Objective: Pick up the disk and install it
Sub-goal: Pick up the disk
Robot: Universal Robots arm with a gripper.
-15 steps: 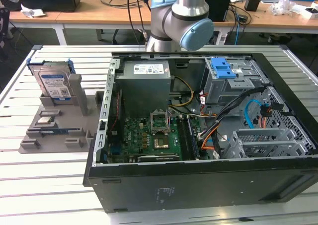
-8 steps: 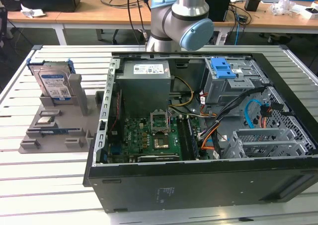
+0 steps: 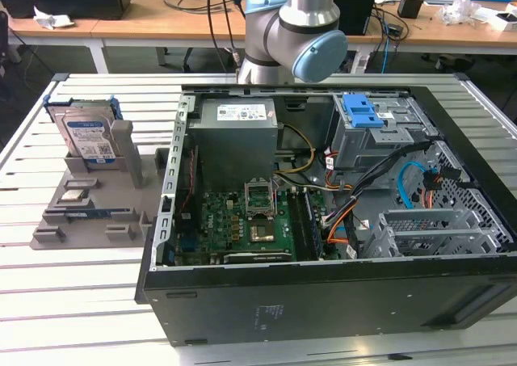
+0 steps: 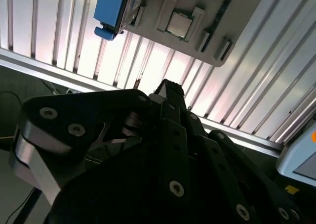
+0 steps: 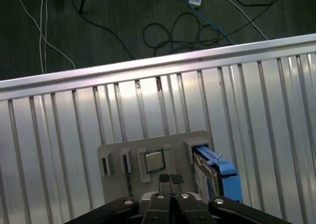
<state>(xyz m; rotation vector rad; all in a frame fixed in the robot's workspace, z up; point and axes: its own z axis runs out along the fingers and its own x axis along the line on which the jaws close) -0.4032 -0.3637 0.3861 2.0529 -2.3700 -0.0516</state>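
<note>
The gripper (image 5: 170, 179) hangs with its two pads pressed together and nothing between them. Beyond it, in the first wrist view, a grey holder (image 5: 148, 140) lies on the slatted table (image 5: 59, 135). A square chip (image 5: 154, 160) sits in one pocket. The disk (image 5: 217, 174) stands on edge in the next one (blue frame outward), apart from the gripper. The exterior view shows the holder on its left, beside the open computer case (image 3: 323, 301).
</note>
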